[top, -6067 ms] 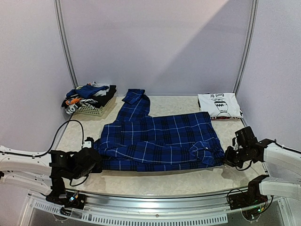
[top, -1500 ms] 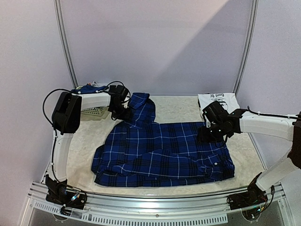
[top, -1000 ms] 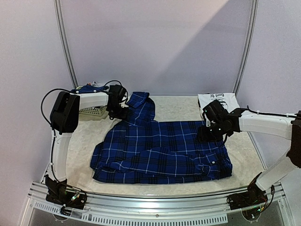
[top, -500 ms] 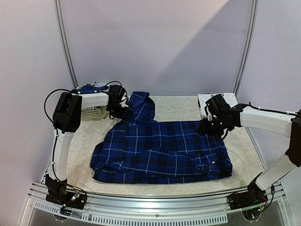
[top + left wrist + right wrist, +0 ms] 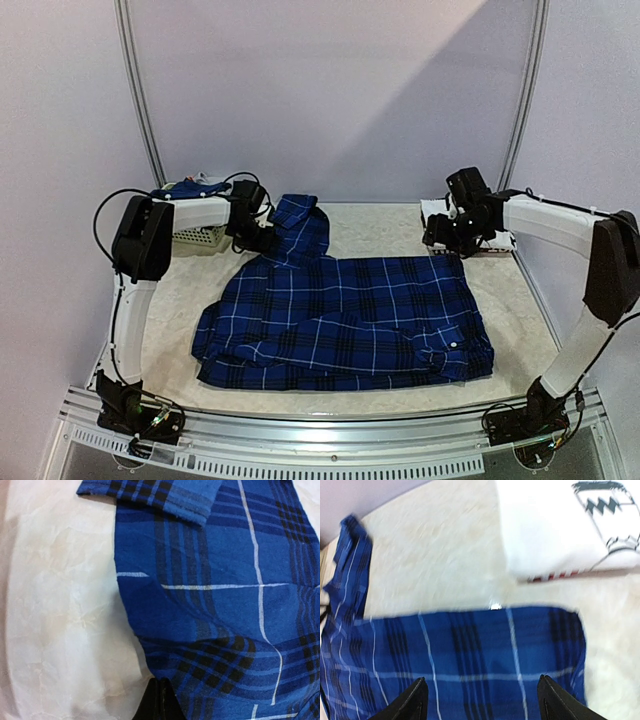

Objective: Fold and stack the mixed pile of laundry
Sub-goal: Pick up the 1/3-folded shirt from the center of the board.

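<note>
A blue plaid shirt (image 5: 340, 310) is lying spread across the middle of the bench (image 5: 180, 290), one sleeve reaching toward the far edge. The left hand (image 5: 258, 236) is pinching the shirt's edge beside that sleeve, closed on the cloth. The right hand (image 5: 446, 238) is hovering open over the shirt's far right corner, near a folded white T-shirt (image 5: 555, 525).

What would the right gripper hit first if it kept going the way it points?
Probably the plaid shirt, near its far edge; the right gripper hangs open over it, depth unclear.
</note>
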Available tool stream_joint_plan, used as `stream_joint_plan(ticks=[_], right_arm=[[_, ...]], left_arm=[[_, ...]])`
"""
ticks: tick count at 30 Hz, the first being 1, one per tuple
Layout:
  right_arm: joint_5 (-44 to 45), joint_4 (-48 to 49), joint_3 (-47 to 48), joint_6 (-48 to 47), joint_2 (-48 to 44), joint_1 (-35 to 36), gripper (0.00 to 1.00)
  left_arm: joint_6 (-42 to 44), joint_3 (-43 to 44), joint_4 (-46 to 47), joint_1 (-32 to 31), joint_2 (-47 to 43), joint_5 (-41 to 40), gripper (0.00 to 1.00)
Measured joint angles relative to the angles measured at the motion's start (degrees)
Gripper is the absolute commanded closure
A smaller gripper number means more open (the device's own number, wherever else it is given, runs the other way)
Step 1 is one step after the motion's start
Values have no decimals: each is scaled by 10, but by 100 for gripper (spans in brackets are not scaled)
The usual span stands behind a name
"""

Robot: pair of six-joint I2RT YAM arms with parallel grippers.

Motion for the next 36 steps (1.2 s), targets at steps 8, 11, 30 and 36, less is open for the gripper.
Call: stream_joint_plan(ticks=[8,11,30,36], right_arm=[[20,-19,98,0,117,-48,29],[24,-30,116,-8,155,-63,30],[-72,-36,135,-108,227,-140,43],[-117,-32,135,-119,240,-141,68]], left_arm=[[-2,-59,9,0,-45,-5,100],[-2,-74,8,0,-70,-7,100],[-2,-79,8,0,-88,-7,100],[-2,-78,7,0,-88,-7,100]])
